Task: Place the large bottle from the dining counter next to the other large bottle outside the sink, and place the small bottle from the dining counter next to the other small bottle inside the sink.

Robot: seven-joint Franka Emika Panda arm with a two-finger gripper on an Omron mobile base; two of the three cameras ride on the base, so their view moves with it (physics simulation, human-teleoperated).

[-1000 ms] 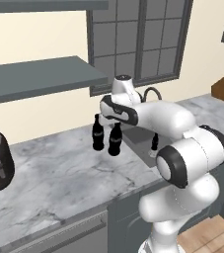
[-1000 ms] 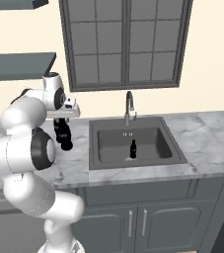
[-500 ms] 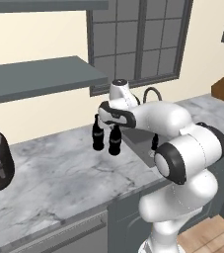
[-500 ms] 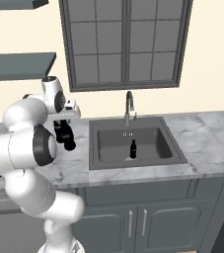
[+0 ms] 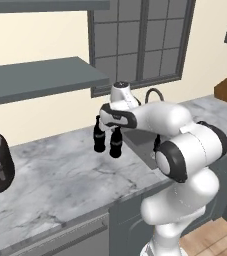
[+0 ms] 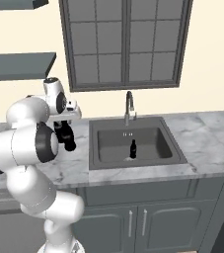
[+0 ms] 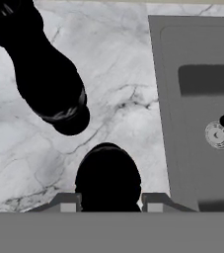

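Beside the sink, on the marbled worktop, the carried large bottle is clamped between the gripper fingers, just beside the standing large bottle. It should be lowered straight down and let go only once seated. Open worktop lies leftward; the basin rim is near on the right, and the small bottle stands inside.

The left base view looks from behind the white arm, forward and down across the grey-white marbled worktop. The right base view faces the dark grey metal sink basin from farther back. The hand view looks steeply down, close, at that same marble and basin, which all three views share
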